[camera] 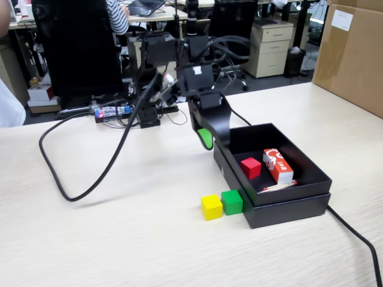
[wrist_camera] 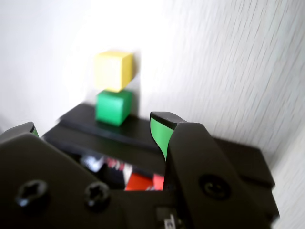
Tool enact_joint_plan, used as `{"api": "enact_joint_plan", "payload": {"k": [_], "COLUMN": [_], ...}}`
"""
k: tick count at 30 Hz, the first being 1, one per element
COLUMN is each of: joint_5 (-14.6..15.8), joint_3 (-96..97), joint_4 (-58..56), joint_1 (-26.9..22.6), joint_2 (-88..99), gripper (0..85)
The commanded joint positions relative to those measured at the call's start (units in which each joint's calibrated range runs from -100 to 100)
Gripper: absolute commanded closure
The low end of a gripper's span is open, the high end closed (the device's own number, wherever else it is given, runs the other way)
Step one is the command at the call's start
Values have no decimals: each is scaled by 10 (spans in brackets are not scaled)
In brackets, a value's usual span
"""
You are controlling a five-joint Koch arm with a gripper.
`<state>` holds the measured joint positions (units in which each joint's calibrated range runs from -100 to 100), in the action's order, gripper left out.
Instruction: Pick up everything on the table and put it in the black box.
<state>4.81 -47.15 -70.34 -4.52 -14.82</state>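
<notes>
Three cubes are your job, and one is already home; work down from the biggest thing in front of you. The table (camera: 119,239) spreads bare and pale under and around the gripper (camera: 206,139), which hangs above it with nothing in its grasp. In the wrist view the gripper (wrist_camera: 95,131) shows one green-lined tip on the right and the other tip at the far left edge with a wide gap between them, so the jaws stand spread apart, which suits a tool that is about to take something, not carry it. The black box (camera: 311,170) sits just beside and below the gripper, on its right in the fixed view, seated in its slightly wider lid; in the wrist view its near wall (wrist_camera: 109,126) lies directly beneath the tips. Inside it, below the tool, rest a red-and-white carton (camera: 278,165), a thin stick (camera: 278,186) and the red cube (camera: 251,168); the wrist view gives only a blurred patch of red there. The green cube (camera: 232,202) sits on the table touching or almost touching the lid's outer wall, ahead of the gripper, seen in the wrist view (wrist_camera: 113,107) just past the box edge. The yellow cube (camera: 211,207) sits hard against it on the side away from the box, farthest ahead of the tool (wrist_camera: 113,69). Because the two are packed side by side, you will likely want the jaws to straddle one cube across its free faces, and I judge the green one is nearer.
</notes>
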Motion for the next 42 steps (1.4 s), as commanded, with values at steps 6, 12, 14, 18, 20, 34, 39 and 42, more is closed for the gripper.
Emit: {"api": "enact_joint_plan", "payload": {"k": [6,12,14,18,20,34,39,42], "joint_5": [-8,-13,-17,-21,-26,-33,-20,-14], "joint_3": [-166,-212,-218,-235,-239,-241,-189,-152], "joint_4": [2,2,2,7,14,8,-39,-53], "joint_1": [11,12,13,15,17,23,11,-12], "joint_2": [-145,-229,-240,-268,-284,-291,-78,31], "gripper": [380,380,380,382,387,846,846,846]}}
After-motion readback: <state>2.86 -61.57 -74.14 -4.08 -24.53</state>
